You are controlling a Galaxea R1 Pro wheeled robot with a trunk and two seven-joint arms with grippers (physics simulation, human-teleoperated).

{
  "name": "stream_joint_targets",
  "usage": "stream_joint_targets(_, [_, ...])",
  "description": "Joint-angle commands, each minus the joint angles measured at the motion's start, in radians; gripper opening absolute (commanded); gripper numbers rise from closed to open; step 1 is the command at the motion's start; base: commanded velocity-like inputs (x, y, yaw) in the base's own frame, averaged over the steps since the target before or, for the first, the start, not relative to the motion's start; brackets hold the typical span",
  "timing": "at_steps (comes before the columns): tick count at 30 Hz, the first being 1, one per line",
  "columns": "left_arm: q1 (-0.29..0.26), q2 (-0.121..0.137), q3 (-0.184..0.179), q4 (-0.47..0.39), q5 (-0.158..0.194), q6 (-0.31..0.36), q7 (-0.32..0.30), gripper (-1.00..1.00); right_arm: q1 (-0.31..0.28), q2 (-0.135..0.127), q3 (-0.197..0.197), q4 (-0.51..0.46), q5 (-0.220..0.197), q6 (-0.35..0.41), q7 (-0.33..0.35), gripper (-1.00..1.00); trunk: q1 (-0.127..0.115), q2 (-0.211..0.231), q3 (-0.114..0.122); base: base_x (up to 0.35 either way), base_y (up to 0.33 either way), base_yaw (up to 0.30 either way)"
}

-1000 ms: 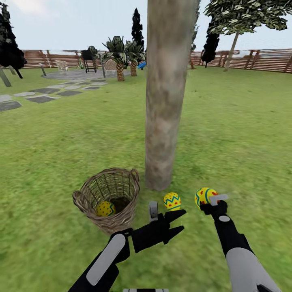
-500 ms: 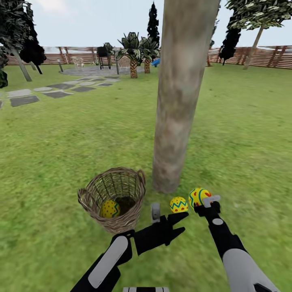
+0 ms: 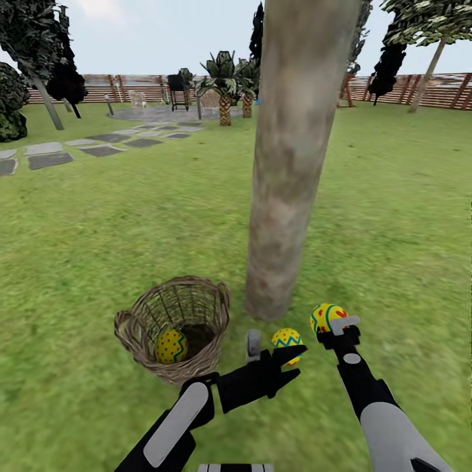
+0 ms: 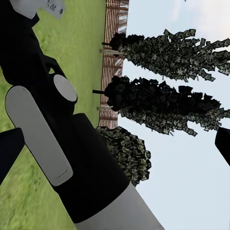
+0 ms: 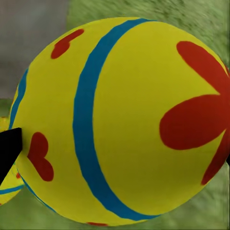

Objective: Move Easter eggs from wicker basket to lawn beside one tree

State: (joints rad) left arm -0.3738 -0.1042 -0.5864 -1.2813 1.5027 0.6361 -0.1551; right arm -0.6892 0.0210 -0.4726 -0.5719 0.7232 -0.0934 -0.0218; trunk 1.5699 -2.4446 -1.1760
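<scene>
A thick pale tree point(image 3: 288, 196) rises from the lawn point(image 3: 98, 249) in the head view. To its left at the base stands the wicker basket point(image 3: 141, 324), and one dotted Easter egg point(image 3: 171, 345) lies inside it. A zigzag egg point(image 3: 286, 337) rests on the grass by the trunk's foot. Just in front of that egg my left gripper point(image 3: 296, 362) stands open and holds nothing. My right gripper point(image 3: 333, 324) is shut on the flower-marked egg point(image 3: 325, 316) low beside the trunk. The same egg point(image 5: 120, 120) looms very close in the right wrist view.
Grey stepping stones point(image 3: 49, 159) run across the far left. Short palms point(image 3: 225, 82) and a brown slat fence point(image 3: 419, 92) stand at the back. Dark trees point(image 3: 39, 52) line the left side. Open grass spreads to the right of the trunk.
The whole picture has shifted, so the camera has moved. My right gripper keeps its egg and has drawn slightly closer to the trunk's base. The left gripper stays open.
</scene>
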Motion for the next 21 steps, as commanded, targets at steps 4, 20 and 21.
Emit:
stream_joint_targets(4, [0.0, 0.0, 0.0, 0.0, 0.002, 0.004, -0.001, 1.0, -0.001, 0.001, -0.008, 0.001, 0.009, -0.009, -0.003, -1.0, 0.0, 0.0, -0.001, 0.026, -0.055, 0.0])
stream_joint_targets(20, [0.0, 0.0, -0.001, 0.002, 0.002, -0.021, -0.003, 1.0, -0.013, -0.007, -0.009, 0.147, -0.001, -0.019, -0.036, -1.0, 0.031, -0.056, -0.034, 0.0, -0.001, 0.067])
stream_joint_targets(21, [0.0, 0.0, -0.001, 0.002, 0.002, -0.021, -0.003, 1.0, -0.016, -0.007, -0.009, 0.179, 0.0, -0.02, -0.059, -1.0, 0.032, -0.056, -0.038, 0.0, 0.0, 0.0])
